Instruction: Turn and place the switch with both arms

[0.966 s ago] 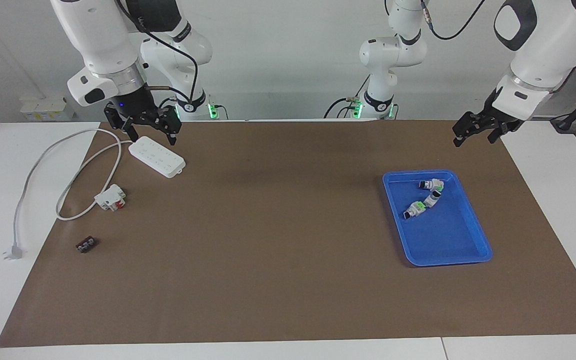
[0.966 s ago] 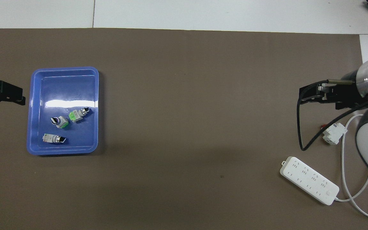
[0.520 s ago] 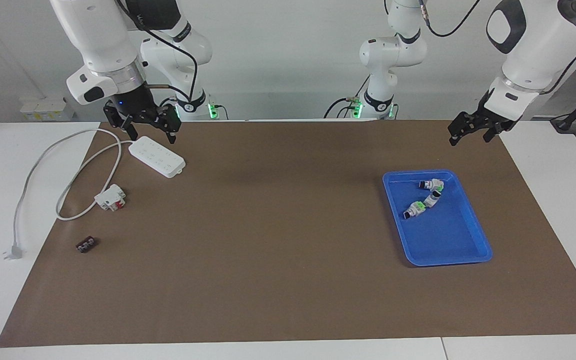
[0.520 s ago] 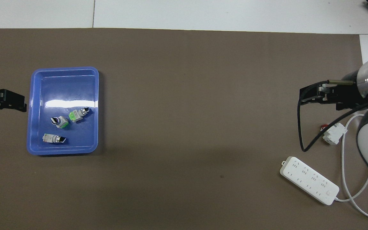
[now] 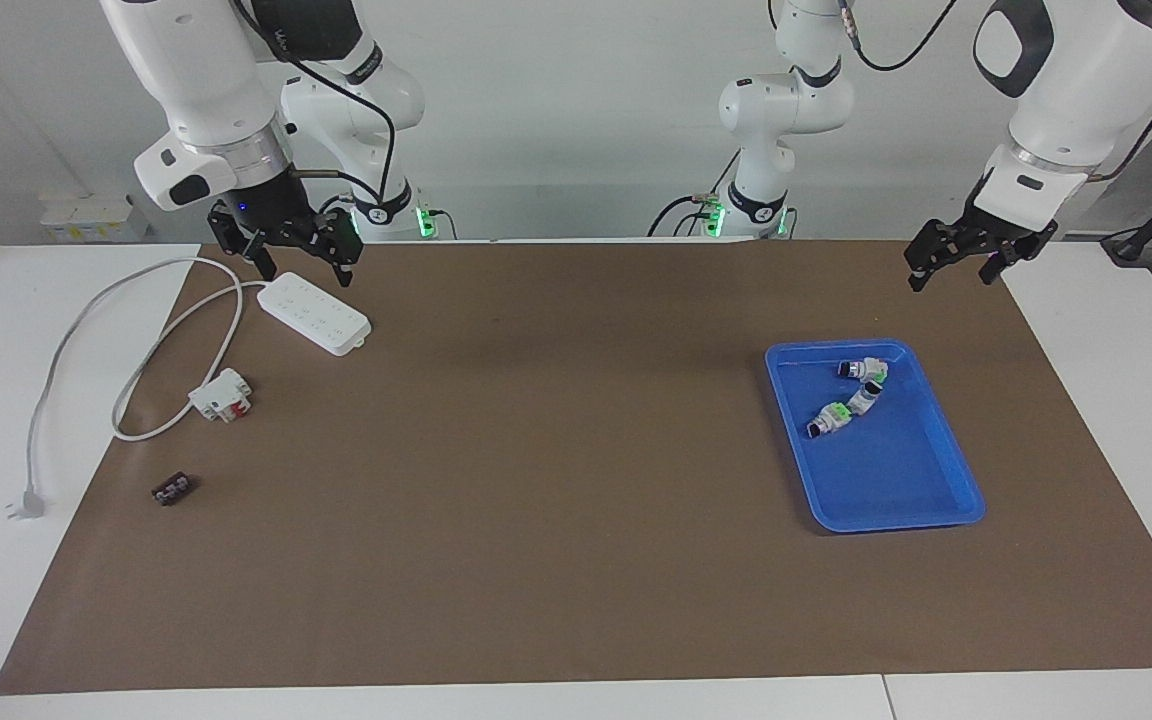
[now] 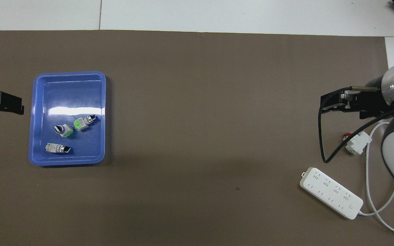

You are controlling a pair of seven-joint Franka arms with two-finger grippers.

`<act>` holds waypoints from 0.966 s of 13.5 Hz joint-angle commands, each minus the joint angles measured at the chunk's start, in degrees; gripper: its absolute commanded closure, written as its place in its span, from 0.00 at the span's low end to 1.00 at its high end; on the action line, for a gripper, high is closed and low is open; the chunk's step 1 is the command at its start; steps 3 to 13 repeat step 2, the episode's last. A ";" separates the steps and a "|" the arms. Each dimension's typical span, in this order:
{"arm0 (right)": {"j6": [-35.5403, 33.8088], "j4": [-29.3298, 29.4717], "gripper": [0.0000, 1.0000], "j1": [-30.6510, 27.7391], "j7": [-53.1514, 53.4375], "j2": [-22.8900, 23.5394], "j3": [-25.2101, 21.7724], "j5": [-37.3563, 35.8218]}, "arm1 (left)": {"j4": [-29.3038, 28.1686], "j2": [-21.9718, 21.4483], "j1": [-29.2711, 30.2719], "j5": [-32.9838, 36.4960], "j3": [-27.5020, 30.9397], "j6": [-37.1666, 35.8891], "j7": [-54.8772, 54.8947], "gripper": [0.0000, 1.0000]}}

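Facing view shows both the left gripper (image 5: 954,262) and right gripper (image 5: 284,250) spread wide and empty, while the switch (image 5: 828,419) lies inside the blue tray (image 5: 946,438); it seems light, rigid and smooth, best pinched across its white-grey middle.

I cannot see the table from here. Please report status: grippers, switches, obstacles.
Left gripper open, empty, up beside blue tray. Right gripper open, empty, above power strip. Three switches lying in tray, untouched. Nothing in the way.
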 commanded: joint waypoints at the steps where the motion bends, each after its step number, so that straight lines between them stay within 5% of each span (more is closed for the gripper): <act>1: -0.28 -1.23 0.00 0.25 -0.90 -1.14 -0.35 0.16 | 0.35 -0.39 -0.26 1.13 0.03 -0.29 1.12 0.00; 13: -0.28 -1.23 0.00 0.25 -0.90 -1.14 -0.35 0.16 | 0.70 -0.56 -0.25 0.87 0.03 -0.38 1.48 0.00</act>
